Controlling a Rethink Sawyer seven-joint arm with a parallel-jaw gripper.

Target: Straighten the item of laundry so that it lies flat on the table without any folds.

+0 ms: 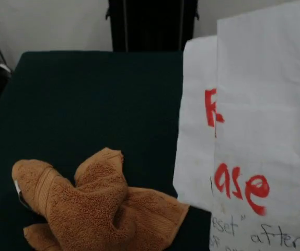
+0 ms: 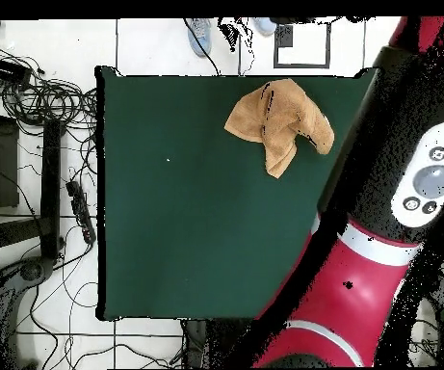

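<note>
The orange-tan terry towel lies crumpled on the dark green table, near the front edge in the front view. Several folds stand up in bunches, and a small white tag shows at its left end. In the overhead view the towel sits near the table's top right corner, bunched and folded over itself. The red and black arm rises along the table's right side, off the cloth. Neither view shows the gripper.
A white paper sheet with red lettering fills the right of the front view and hides that part of the table. Cables and black gear lie on the floor left of the table. A person's shoe shows beyond the top edge.
</note>
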